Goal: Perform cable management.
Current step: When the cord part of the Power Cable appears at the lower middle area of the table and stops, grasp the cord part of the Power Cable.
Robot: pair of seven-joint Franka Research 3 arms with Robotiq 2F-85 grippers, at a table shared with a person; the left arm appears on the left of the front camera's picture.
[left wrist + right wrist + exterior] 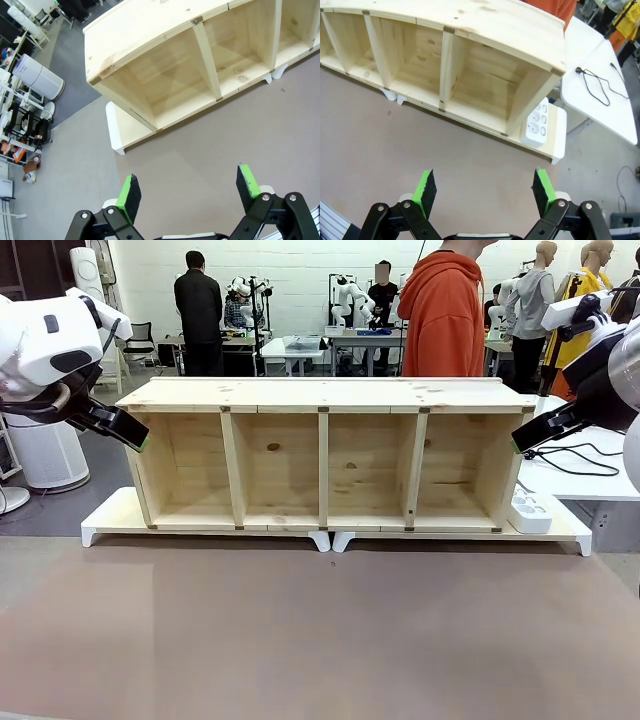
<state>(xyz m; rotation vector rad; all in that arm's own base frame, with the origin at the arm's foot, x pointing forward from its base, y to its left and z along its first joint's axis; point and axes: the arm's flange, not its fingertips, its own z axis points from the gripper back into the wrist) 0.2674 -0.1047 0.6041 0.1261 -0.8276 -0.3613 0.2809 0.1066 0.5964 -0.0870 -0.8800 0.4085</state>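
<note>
Not started: cable (579,70) lies loose on the far right table (612,117); left gripper (187,186) and right gripper (485,184) gape wide, empty.

Thin black cable (578,446) (607,102), slack and unbundled, flat on the white surface (580,488) just right of the wooden shelf (330,395). Laid in one long, narrow open loop, strands apart, not coiled or tied. Small dark plug (579,70) at the end nearest the shelf's right end. Another strand trailing off toward the far right.
</note>
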